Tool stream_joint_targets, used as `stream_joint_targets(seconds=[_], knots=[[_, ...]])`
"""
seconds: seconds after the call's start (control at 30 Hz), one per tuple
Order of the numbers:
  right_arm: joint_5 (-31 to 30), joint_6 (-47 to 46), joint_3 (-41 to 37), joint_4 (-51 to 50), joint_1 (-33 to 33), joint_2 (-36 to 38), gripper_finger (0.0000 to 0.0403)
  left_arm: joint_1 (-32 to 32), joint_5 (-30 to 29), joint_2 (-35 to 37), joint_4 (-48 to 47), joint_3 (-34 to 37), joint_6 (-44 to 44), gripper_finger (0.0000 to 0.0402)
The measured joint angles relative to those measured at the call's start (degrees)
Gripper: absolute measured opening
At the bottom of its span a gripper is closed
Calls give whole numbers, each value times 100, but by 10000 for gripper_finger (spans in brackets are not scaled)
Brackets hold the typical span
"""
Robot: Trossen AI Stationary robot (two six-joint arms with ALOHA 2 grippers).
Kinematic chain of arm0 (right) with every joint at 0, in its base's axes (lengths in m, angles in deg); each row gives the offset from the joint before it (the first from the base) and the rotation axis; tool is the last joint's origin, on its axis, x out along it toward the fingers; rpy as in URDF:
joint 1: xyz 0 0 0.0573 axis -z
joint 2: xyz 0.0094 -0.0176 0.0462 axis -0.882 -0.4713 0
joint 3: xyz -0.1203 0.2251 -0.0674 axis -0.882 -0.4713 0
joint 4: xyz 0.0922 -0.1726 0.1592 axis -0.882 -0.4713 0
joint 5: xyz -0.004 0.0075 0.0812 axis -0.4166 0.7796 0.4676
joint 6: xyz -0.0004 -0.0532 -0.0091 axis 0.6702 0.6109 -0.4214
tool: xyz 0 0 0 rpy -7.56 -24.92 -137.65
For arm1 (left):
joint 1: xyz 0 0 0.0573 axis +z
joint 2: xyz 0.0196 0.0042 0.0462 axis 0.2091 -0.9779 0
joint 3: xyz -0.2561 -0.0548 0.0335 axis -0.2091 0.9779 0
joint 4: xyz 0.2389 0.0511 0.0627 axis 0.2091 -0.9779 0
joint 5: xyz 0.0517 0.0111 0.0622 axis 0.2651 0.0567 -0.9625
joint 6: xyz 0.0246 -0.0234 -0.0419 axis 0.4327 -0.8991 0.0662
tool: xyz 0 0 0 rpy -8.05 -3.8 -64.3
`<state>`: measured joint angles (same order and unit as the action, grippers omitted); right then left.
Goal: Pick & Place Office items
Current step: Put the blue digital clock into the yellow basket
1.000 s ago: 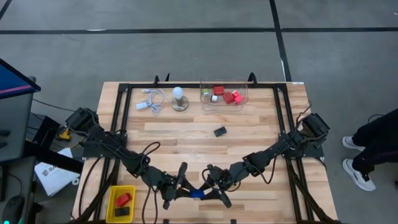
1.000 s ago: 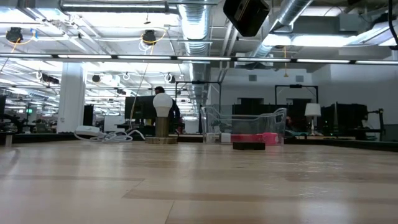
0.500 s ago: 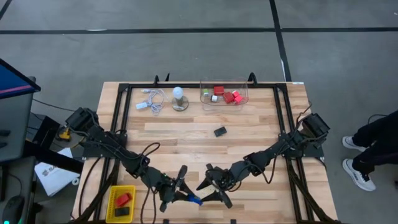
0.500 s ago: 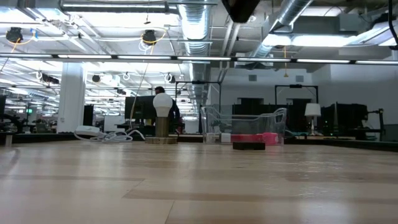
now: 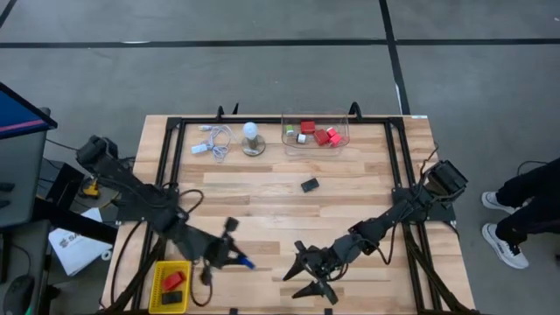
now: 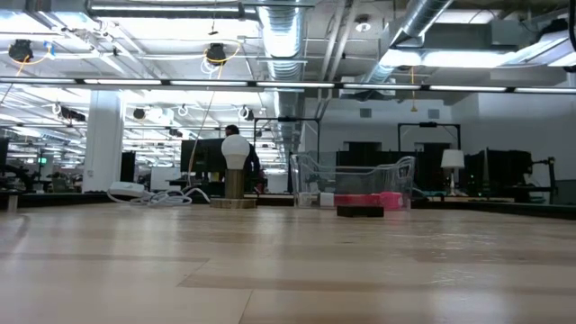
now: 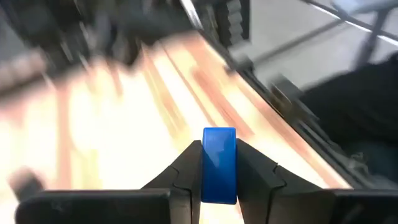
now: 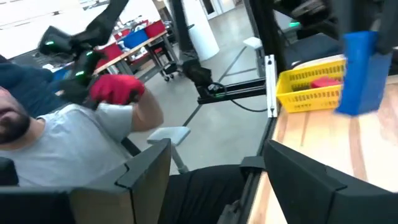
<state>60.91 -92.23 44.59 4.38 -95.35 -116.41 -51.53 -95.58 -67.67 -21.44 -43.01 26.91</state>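
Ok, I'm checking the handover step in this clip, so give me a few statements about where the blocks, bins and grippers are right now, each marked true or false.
1. The left gripper is shut on the blue block. True.
2. The right gripper holds a red block. False: it is open and holds nothing.
3. The yellow bin at the table's near left corner holds a red block and a black one. True.
4. The clear bin is empty. False: several small blocks, red and white among them, lie in it.
5. A black block lies alone on the table, outside both bins. True.
6. The bulb stands inside the clear bin. False: it stands on the table beside it.
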Motion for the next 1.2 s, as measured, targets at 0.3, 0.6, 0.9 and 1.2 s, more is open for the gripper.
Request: stream_joint_targets(seconds=[0.3,0.6,0.9,1.2], knots=[[-241,87,0,-18,-83,11,249,-1067,285,905,-2037,339,-3698,64],[-241,85,0,-37,-20,11,249,-2373,659,893,-2930,345,-6632,64],[-241,81,0,-40,-20,11,249,-3355,548,893,-3927,345,-9135,65],[-241,66,0,-44,-31,9,249,-3550,583,882,-3927,826,-10157,74]])
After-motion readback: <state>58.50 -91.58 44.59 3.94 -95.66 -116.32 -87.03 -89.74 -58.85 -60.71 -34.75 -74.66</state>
